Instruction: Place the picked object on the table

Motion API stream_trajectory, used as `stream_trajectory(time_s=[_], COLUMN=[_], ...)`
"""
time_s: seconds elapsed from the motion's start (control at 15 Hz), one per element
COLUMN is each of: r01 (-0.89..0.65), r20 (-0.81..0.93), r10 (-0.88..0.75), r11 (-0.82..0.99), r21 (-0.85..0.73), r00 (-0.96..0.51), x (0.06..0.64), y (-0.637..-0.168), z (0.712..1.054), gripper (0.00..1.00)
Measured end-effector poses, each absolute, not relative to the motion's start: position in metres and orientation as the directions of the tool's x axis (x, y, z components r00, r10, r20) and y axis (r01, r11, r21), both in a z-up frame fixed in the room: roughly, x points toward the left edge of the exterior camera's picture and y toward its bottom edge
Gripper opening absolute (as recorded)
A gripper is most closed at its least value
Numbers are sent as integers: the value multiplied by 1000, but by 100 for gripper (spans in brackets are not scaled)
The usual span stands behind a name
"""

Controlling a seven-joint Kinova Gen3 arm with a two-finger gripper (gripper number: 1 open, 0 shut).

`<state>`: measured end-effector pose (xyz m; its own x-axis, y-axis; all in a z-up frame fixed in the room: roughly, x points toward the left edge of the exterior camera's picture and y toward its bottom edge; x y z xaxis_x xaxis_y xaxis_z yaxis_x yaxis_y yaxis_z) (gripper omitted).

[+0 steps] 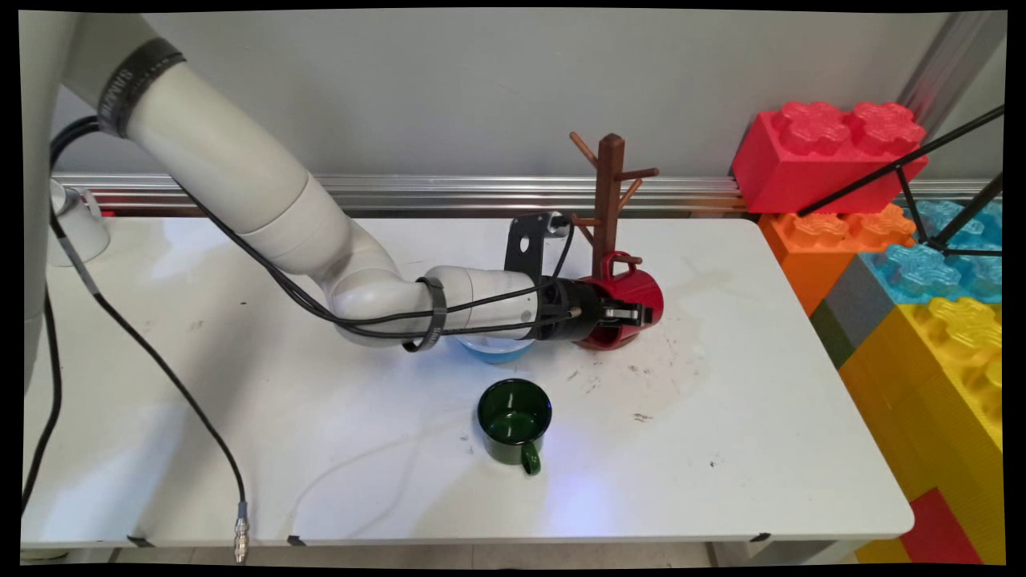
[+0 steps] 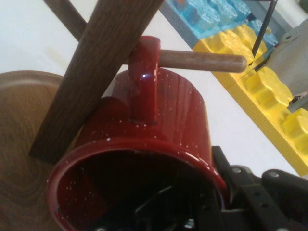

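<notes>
My gripper (image 1: 629,312) is shut on the wall of a red speckled mug (image 1: 639,290), which lies tipped on its side with its mouth towards the hand. In the hand view one finger is inside the red mug (image 2: 168,120) and the other (image 2: 236,183) is outside its rim. The mug's handle (image 2: 143,72) sits over a lower peg (image 2: 204,60) of the wooden mug tree (image 1: 610,188), tight against the trunk (image 2: 96,72). The tree's round base (image 2: 17,144) lies below the mug.
A green mug (image 1: 514,418) stands upright in front of the arm. A blue cup (image 1: 495,350) is partly hidden under the wrist. A white mug (image 1: 76,224) stands at the far left. Large coloured toy blocks (image 1: 922,264) stack along the table's right edge.
</notes>
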<state>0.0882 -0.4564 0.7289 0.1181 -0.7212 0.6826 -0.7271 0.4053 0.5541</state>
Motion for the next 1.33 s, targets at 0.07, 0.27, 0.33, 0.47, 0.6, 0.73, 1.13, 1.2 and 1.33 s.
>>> stream_trajectory(time_s=[0.07,0.27,0.33,0.47,0.6,0.73,1.13,1.2,1.33], r01=[-724,-711,-706,-699,-689,-678,-647,-642,-631], r20=[684,687,688,689,690,691,699,700,701], r10=[-720,-718,-718,-718,-718,-717,-711,-711,-710], r11=[410,427,433,442,454,466,499,504,514], r21=[555,559,560,562,565,568,576,578,581], r00=[117,108,105,100,93,87,74,72,68], x=[89,88,88,87,84,81,71,69,66], y=[-455,-453,-452,-450,-448,-445,-441,-440,-438], z=[731,737,739,741,744,747,756,757,760], gripper=[0,0,0,0,0,0,0,0,0])
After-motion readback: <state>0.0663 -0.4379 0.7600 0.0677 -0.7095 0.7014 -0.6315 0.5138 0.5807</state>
